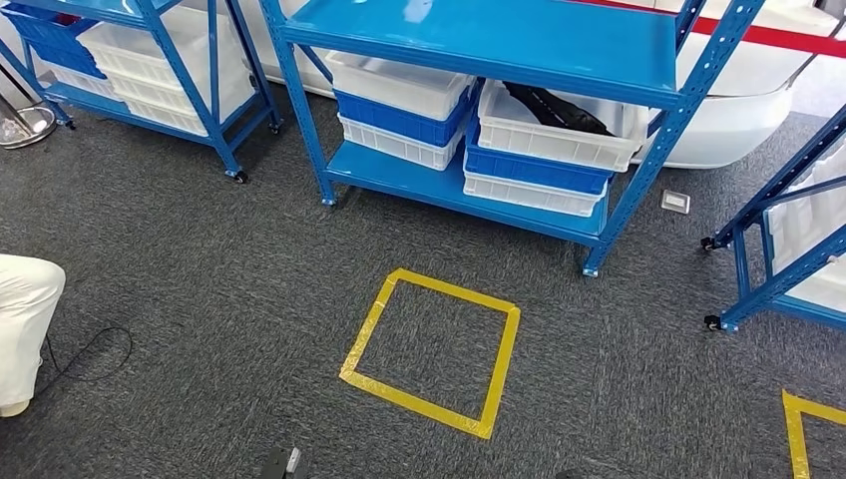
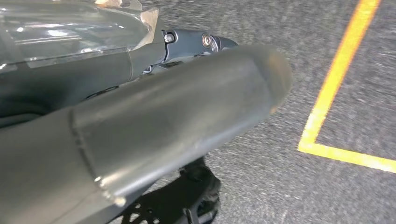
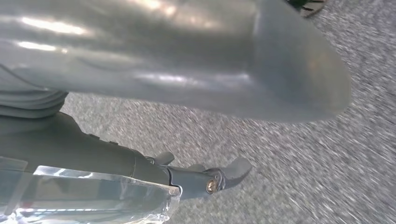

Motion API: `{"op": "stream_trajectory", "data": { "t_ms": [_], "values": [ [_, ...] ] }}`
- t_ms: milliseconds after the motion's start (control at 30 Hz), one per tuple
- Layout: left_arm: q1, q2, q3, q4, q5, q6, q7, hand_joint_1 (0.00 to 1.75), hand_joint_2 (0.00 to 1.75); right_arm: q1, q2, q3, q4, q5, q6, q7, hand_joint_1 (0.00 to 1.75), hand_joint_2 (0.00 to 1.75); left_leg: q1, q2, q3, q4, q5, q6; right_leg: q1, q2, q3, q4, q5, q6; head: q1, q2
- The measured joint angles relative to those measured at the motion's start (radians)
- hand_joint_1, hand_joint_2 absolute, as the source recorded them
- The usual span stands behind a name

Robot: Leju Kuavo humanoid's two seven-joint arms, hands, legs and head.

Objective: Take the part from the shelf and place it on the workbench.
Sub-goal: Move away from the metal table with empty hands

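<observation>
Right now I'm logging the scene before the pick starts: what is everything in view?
Shelf racks: three, blue, along the far side of the grey carpet.
Bins: stacked white and blue, on the racks' lower shelves.
Dark part: one, black, in the top white bin of the middle rack.
Tape squares: two, yellow, on the carpet; one cut off by the picture's edge.
Floor plate: one, metal, past the middle rack.
Person: one, white clothing, at the picture's left edge.
Left hand: grey, hanging over the carpet.
Right hand: grey, hanging over the carpet.
</observation>
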Motion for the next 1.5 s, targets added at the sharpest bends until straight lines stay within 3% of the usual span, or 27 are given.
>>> {"op": "stream_trajectory", "data": {
  "t_ms": [100, 133, 167, 200, 267, 300, 367, 467, 533, 600, 633, 667, 700, 733, 767, 800, 867, 933, 1000, 1100, 1167, 1200, 1233, 1300, 1333, 1433, 1500],
  "values": [
    [0.001, 0.0, 0.0, 0.0, -0.003, -0.001, 0.0, 0.0, 0.0, -0.002, -0.002, -0.004, 0.0, -0.003, 0.0, -0.001, 0.0, 0.0, 0.003, 0.004, -0.119, 0.187, -0.066, -0.011, 0.004, 0.0, 0.015, 0.0, -0.015, -0.015, -0.001, 0.0],
    [0.002, 0.0, 0.0, 0.0, -0.004, -0.001, 0.001, 0.0, 0.0, -0.001, -0.002, -0.005, 0.0, -0.003, 0.0, -0.001, 0.0, 0.0, 0.003, 0.004, -0.151, 0.22, -0.076, -0.011, 0.006, 0.0, 0.022, 0.0, -0.022, -0.017, -0.002, 0.0],
    [0.003, 0.001, 0.0, 0.0, -0.006, -0.001, 0.001, 0.0, 0.0, 0.001, -0.002, -0.006, 0.0, -0.004, 0.0, -0.001, 0.0, 0.0, 0.003, 0.004, -0.165, 0.218, -0.067, -0.008, 0.008, 0.001, 0.031, -0.001, -0.029, -0.017, -0.002, 0.0],
    [0.003, 0.001, 0.0, 0.0, -0.007, -0.002, 0.002, 0.0, 0.0, 0.002, -0.002, -0.006, 0.0, -0.004, 0.0, -0.001, 0.0, 0.0, 0.002, 0.004, -0.161, 0.181, -0.038, -0.002, 0.01, 0.002, 0.042, -0.001, -0.037, -0.016, -0.002, 0.0],
    [0.003, 0.002, 0.0, 0.0, -0.01, -0.003, 0.002, 0.0, 0.0, 0.003, -0.001, -0.006, 0.0, -0.005, 0.0, -0.001, 0.0, 0.0, -0.004, 0.005, -0.121, 0.053, 0.05, 0.016, 0.014, 0.003, 0.064, -0.002, -0.053, -0.014, -0.001, 0.0],
    [0.003, 0.002, 0.0, 0.0, -0.011, -0.003, 0.003, 0.0, 0.0, 0.003, 0.0, -0.006, 0.0, -0.005, 0.0, -0.002, 0.0, 0.0, -0.009, 0.005, -0.103, 0.002, 0.071, 0.025, 0.016, 0.004, 0.07, -0.003, -0.062, -0.01, -0.001, 0.0],
    [0.003, 0.002, 0.0, 0.0, -0.012, -0.004, 0.004, 0.0, 0.0, 0.001, 0.001, -0.007, 0.0, -0.005, 0.0, -0.002, 0.0, 0.0, -0.016, 0.002, -0.087, -0.043, 0.075, 0.037, 0.02, 0.005, 0.081, -0.004, -0.072, 0.003, -0.001, 0.0],
    [0.003, 0.001, 0.0, 0.0, -0.013, -0.004, 0.006, 0.0, 0.0, 0.0, 0.0, -0.01, 0.0, -0.005, 0.0, -0.002, 0.0, 0.0, -0.014, -0.002, -0.052, -0.063, 0.075, 0.051, 0.025, 0.004, 0.097, 0.022, -0.075, 0.024, -0.001, 0.0],
    [0.002, -0.001, 0.0, 0.0, -0.013, -0.005, 0.007, 0.0, 0.0, -0.002, -0.001, -0.011, 0.0, -0.005, 0.0, -0.002, 0.0, 0.0, -0.012, -0.001, -0.025, -0.068, 0.073, 0.059, 0.022, 0.004, 0.055, 0.103, -0.102, 0.023, -0.001, 0.0],
    [0.002, -0.002, 0.0, 0.0, -0.013, -0.006, 0.008, 0.0, 0.0, -0.002, -0.003, -0.012, 0.0, -0.005, 0.0, -0.003, 0.0, 0.0, -0.013, -0.002, -0.014, -0.067, 0.06, 0.062, 0.021, 0.004, -0.029, 0.223, -0.148, 0.017, 0.001, 0.0],
    [0.003, -0.002, 0.0, 0.0, -0.013, -0.006, 0.008, 0.0, 0.0, 0.0, -0.004, -0.013, 0.0, -0.005, 0.0, -0.003, 0.0, 0.0, -0.013, -0.004, -0.007, -0.067, 0.052, 0.061, 0.02, 0.004, -0.067, 0.259, -0.167, 0.019, 0.001, 0.0],
    [0.004, -0.002, 0.0, 0.0, -0.013, -0.006, 0.008, 0.0, 0.0, 0.003, -0.006, -0.014, 0.0, -0.005, 0.0, -0.003, 0.0, 0.0, -0.013, -0.007, 0.002, -0.067, 0.043, 0.06, 0.02, 0.004, -0.087, 0.262, -0.172, 0.026, 0.001, 0.0],
    [0.006, -0.002, 0.0, 0.0, -0.014, -0.006, 0.008, 0.0, 0.0, 0.005, -0.006, -0.016, 0.0, -0.005, 0.0, -0.003, 0.0, 0.0, -0.013, -0.008, 0.013, -0.067, 0.034, 0.059, 0.018, 0.004, -0.091, 0.231, -0.157, 0.036, 0.001, 0.0],
    [0.006, -0.002, 0.0, 0.0, -0.014, -0.006, 0.008, 0.0, 0.0, 0.006, -0.007, -0.017, 0.0, -0.005, 0.0, -0.003, 0.0, 0.0, -0.013, -0.01, 0.027, -0.067, 0.023, 0.057, 0.016, 0.003, -0.081, 0.172, -0.123, 0.046, 0.001, 0.0],
    [0.007, -0.002, 0.0, 0.0, -0.014, -0.006, 0.008, 0.0, 0.0, 0.007, -0.007, -0.019, 0.0, -0.005, 0.0, -0.003, 0.0, 0.0, -0.013, -0.01, 0.039, -0.067, 0.013, 0.054, 0.015, 0.002, -0.066, 0.111, -0.072, 0.055, 0.001, 0.0],
    [0.007, -0.003, 0.0, 0.0, -0.014, -0.006, 0.009, 0.0, 0.0, 0.008, -0.007, -0.02, 0.0, -0.005, 0.0, -0.003, 0.0, 0.0, -0.014, -0.011, 0.05, -0.067, 0.002, 0.05, 0.016, 0.0, -0.054, 0.06, -0.033, 0.055, 0.001, 0.0],
    [0.006, -0.003, 0.0, 0.001, -0.014, -0.006, 0.009, 0.0, 0.0, 0.008, -0.008, -0.021, 0.001, -0.005, 0.0, -0.003, 0.0, 0.0, -0.015, -0.01, 0.061, -0.066, -0.014, 0.038, 0.021, -0.001, -0.039, 0.018, 0.01, 0.034, -0.001, 0.0],
    [0.005, -0.003, 0.0, 0.001, -0.015, -0.005, 0.009, 0.0, 0.0, 0.008, -0.009, -0.022, 0.001, -0.004, 0.0, -0.003, 0.0, 0.0, -0.014, -0.009, 0.063, -0.057, -0.018, 0.028, 0.022, 0.002, -0.026, 0.011, 0.005, 0.007, -0.002, 0.0],
    [0.003, -0.004, 0.0, 0.001, -0.015, -0.005, 0.009, 0.0, 0.0, 0.006, -0.009, -0.022, 0.001, -0.004, 0.0, -0.004, 0.0, 0.0, -0.013, -0.006, 0.039, -0.001, -0.019, 0.02, 0.015, 0.003, -0.004, 0.005, -0.003, -0.01, -0.003, 0.0],
    [0.003, -0.005, 0.0, 0.001, -0.015, -0.003, 0.009, 0.0, 0.0, 0.004, -0.01, -0.022, 0.001, -0.004, 0.0, -0.004, 0.0, 0.0, -0.005, 0.001, -0.076, 0.175, -0.068, 0.002, 0.012, 0.003, 0.023, 0.001, -0.024, -0.026, -0.005, 0.0],
    [0.006, -0.004, 0.0, 0.001, -0.015, -0.002, 0.009, 0.0, 0.0, 0.005, -0.01, -0.023, 0.001, -0.003, 0.0, -0.004, 0.0, 0.0, -0.001, 0.004, -0.144, 0.232, -0.095, -0.005, 0.012, 0.004, 0.042, 0.001, -0.041, -0.026, -0.005, 0.0],
    [0.006, -0.003, 0.0, 0.001, -0.015, -0.001, 0.009, 0.0, 0.0, 0.005, -0.01, -0.023, 0.001, -0.002, 0.0, -0.004, 0.0, 0.0, 0.0, 0.004, -0.154, 0.212, -0.079, -0.005, 0.012, 0.004, 0.055, 0.001, -0.051, -0.024, -0.005, 0.0],
    [0.006, -0.002, 0.0, 0.001, -0.015, -0.001, 0.009, 0.0, 0.0, 0.005, -0.009, -0.023, 0.001, -0.002, 0.0, -0.004, 0.0, 0.0, 0.001, 0.005, -0.149, 0.162, -0.042, -0.003, 0.012, 0.005, 0.069, 0.001, -0.062, -0.022, -0.005, 0.0],
    [0.007, -0.001, 0.0, 0.001, -0.015, -0.001, 0.009, 0.0, 0.0, 0.004, -0.007, -0.023, 0.001, -0.001, 0.0, -0.004, 0.0, 0.0, -0.001, 0.01, -0.119, 0.036, 0.051, 0.007, 0.014, 0.006, 0.092, -0.001, -0.084, -0.014, -0.004, 0.0],
    [0.006, -0.001, 0.0, 0.001, -0.015, -0.001, 0.009, 0.0, 0.0, 0.002, -0.006, -0.023, 0.001, -0.001, 0.0, -0.004, 0.0, 0.0, -0.004, 0.011, -0.107, -0.004, 0.074, 0.013, 0.015, 0.006, 0.098, -0.004, -0.095, -0.008, -0.004, 0.0],
    [0.007, -0.001, 0.0, 0.001, -0.015, -0.001, 0.009, 0.0, 0.0, -0.002, -0.006, -0.023, 0.0, 0.0, 0.0, -0.004, 0.0, 0.0, -0.011, 0.007, -0.085, -0.04, 0.072, 0.037, 0.022, 0.005, 0.126, -0.009, -0.099, 0.017, -0.005, 0.0],
    [0.008, -0.002, 0.001, 0.001, -0.015, -0.001, 0.009, 0.0, 0.0, -0.003, -0.006, -0.023, 0.0, 0.0, 0.0, -0.005, 0.0, 0.0, -0.01, 0.004, -0.054, -0.051, 0.069, 0.052, 0.021, 0.004, 0.127, 0.021, -0.103, 0.026, -0.002, 0.0]
  ]
}}
